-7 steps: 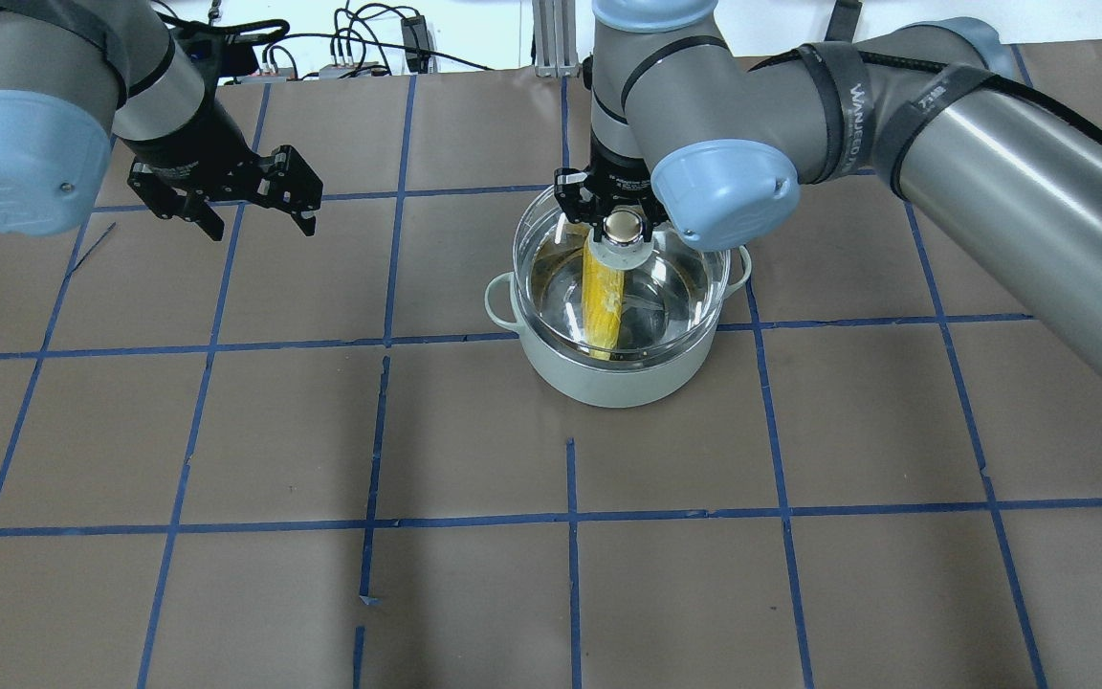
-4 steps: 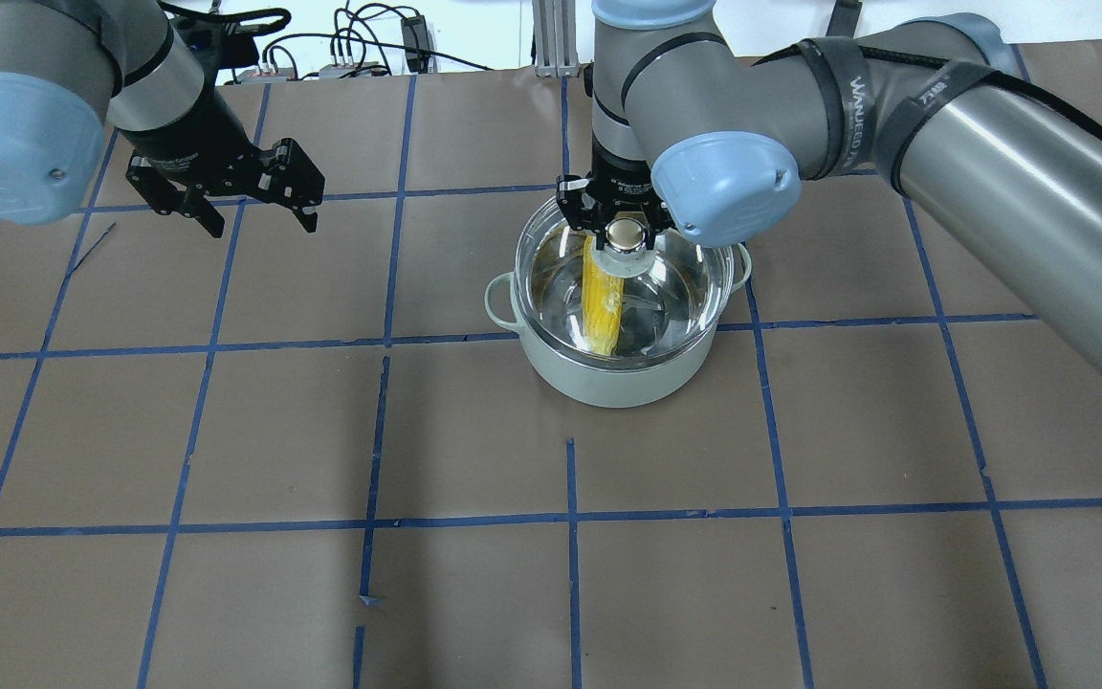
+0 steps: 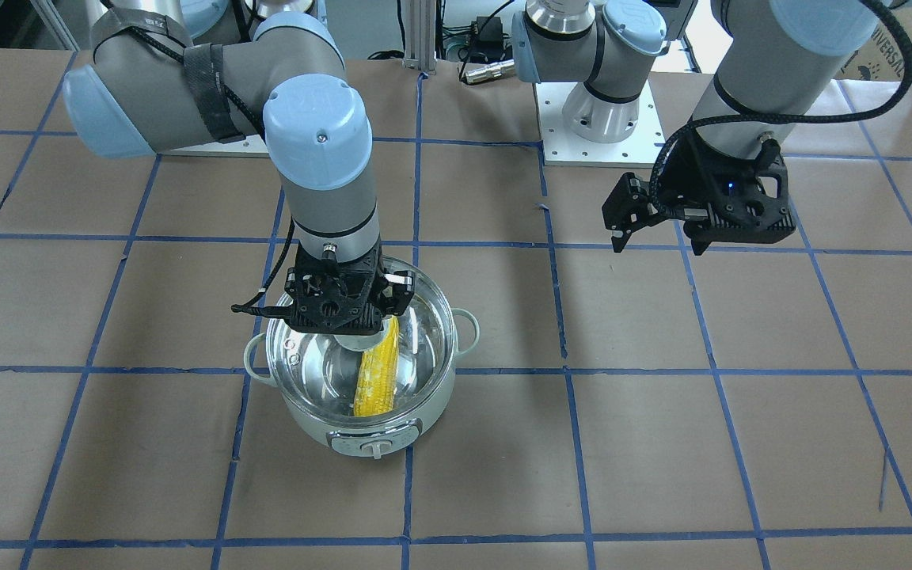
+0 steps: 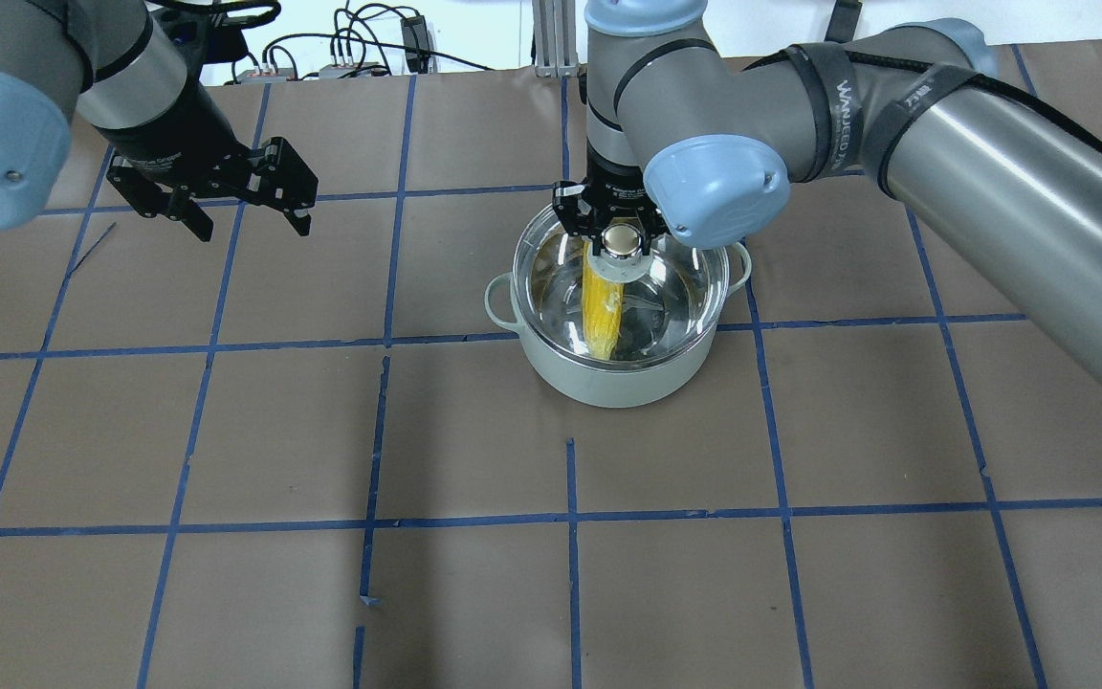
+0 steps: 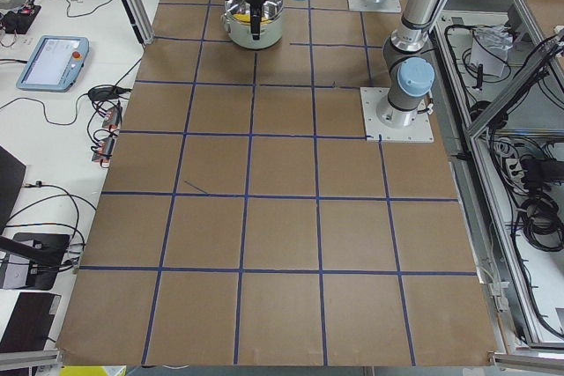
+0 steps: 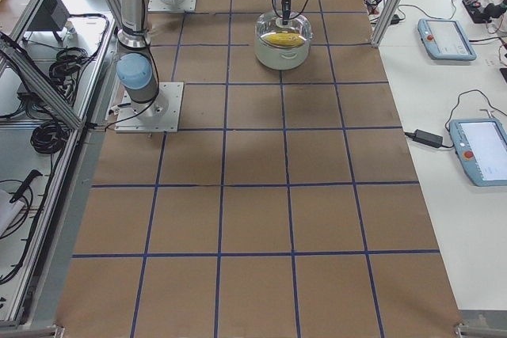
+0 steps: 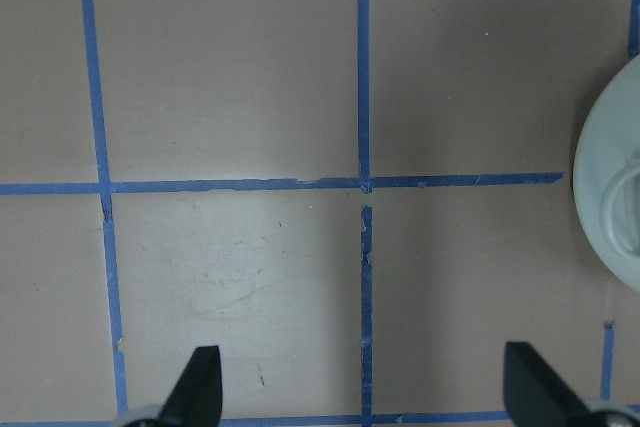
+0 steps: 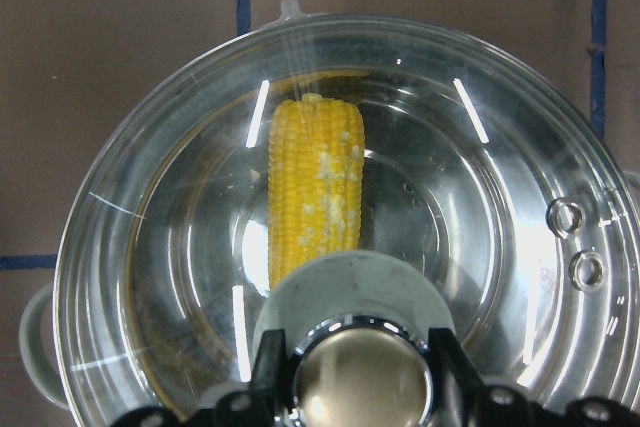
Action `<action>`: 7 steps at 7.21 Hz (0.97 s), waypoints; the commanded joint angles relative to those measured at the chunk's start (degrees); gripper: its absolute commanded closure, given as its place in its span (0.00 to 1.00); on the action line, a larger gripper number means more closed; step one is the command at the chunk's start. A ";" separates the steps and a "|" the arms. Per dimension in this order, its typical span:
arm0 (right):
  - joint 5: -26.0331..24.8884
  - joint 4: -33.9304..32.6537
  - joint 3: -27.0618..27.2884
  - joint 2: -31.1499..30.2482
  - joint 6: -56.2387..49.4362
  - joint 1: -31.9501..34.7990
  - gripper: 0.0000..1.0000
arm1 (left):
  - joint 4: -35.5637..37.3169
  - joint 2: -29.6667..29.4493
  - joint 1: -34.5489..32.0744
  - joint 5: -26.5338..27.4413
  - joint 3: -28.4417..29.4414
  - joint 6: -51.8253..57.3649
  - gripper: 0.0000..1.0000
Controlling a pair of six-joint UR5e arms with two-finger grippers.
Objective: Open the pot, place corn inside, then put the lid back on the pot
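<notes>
**Closing the pot: corn in, lid at the rim, release still to come**

The corn [image 4: 601, 306] lies inside the pot [image 4: 608, 385], showing yellow through the glass. In the overhead view it runs roughly from twelve o'clock to six o'clock across the steel bottom. So the opening and loading steps look done.

The lid [image 4: 680, 287] sits centred over the pot mouth, level, with its edge at or just above the rim. The pictures do not settle whether glass and rim are touching all the way round. The wrist view shows the two circles almost concentric.

The right gripper [image 4: 620, 235] comes straight down from above. Its fingers [image 8: 268, 372] pinch the round knob [image 8: 360, 383] from either side, so the lid is not yet let go.

The pot stands near the middle of the table [image 4: 474, 593], slightly toward one o'clock from its centre.

The left gripper [image 4: 250, 212] hangs well apart from the pot, at about nine o'clock, with its fingers spread and nothing between them.

What seems left is to make sure the lid rests fully on the rim, then release the knob and lift the right arm clear.
</notes>
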 commanded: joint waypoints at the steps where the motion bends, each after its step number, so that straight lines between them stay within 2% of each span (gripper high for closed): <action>1: -0.09 0.11 -0.07 0.14 -0.02 0.01 0.65 | -0.25 0.26 -0.01 0.06 0.04 0.01 0.00; 7: -0.09 0.11 -0.16 0.23 0.06 0.01 0.65 | -0.60 0.78 -0.09 -0.64 0.21 0.45 0.00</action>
